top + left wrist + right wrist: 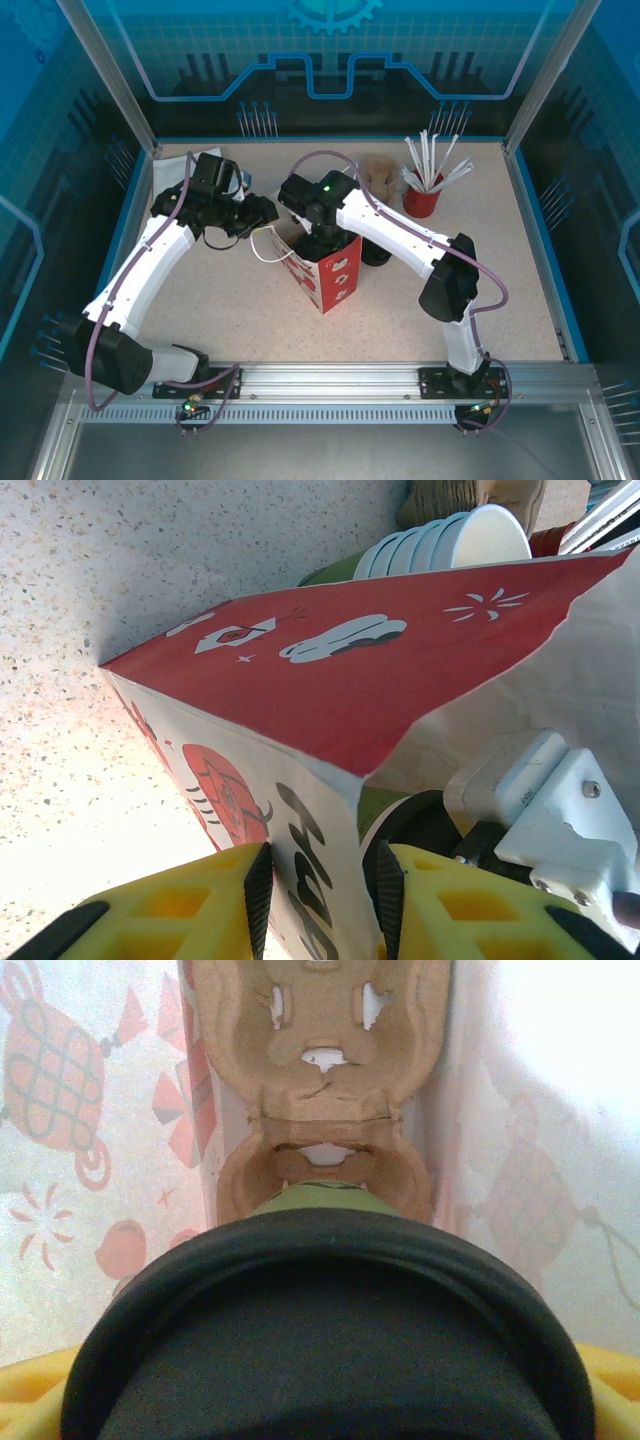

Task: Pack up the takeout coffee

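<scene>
A red and white paper bag point(327, 277) stands open at mid-table. My left gripper point(318, 880) is part shut at the bag's upper wall, with a gap between its yellow fingers point(200, 900). My right gripper point(322, 243) reaches down into the bag's mouth and is shut on the takeout coffee. The cup's black lid point(320, 1340) sits close to the camera, and a strip of green cup wall point(318, 1200) shows beyond it. Below the cup, a brown cardboard carrier point(320, 1050) lies inside the bag. From the left wrist, the lid's edge point(425, 825) shows inside the bag.
A red cup of white straws point(424, 196) stands at the back right, with a brown cardboard carrier point(378, 168) beside it. A stack of white cups point(450, 540) lies behind the bag. A black object point(376, 252) sits right of the bag.
</scene>
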Motion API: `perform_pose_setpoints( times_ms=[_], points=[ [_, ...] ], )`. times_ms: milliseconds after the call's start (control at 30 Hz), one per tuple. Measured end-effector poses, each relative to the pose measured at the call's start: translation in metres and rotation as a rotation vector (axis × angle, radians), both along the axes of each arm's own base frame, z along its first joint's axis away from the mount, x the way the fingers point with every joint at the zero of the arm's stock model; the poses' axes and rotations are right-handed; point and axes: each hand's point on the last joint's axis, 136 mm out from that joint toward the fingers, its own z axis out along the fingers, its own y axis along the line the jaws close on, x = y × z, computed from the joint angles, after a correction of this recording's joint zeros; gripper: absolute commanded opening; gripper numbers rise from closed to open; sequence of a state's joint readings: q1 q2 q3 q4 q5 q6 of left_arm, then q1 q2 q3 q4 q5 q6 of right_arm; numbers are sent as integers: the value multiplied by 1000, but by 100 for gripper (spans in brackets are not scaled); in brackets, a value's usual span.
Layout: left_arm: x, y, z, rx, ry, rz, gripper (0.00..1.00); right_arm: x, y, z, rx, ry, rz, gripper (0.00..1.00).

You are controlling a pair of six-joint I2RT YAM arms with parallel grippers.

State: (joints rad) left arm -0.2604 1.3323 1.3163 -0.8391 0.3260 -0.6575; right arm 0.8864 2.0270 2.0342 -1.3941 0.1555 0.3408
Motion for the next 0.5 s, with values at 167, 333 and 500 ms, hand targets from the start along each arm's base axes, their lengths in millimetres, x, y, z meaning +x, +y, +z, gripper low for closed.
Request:
perform_pose_setpoints(
  times_ms=[167,333,500],
  points=[
    [0,0,0,0,1,0,36,0,1,-3,4,4,-1,78],
    [0,0,0,0,1,0,36,3,1,-5,8,1,-5,78],
    [0,0,0,0,1,0,36,2,1,-7,4,5,-5,78]
  ],
)
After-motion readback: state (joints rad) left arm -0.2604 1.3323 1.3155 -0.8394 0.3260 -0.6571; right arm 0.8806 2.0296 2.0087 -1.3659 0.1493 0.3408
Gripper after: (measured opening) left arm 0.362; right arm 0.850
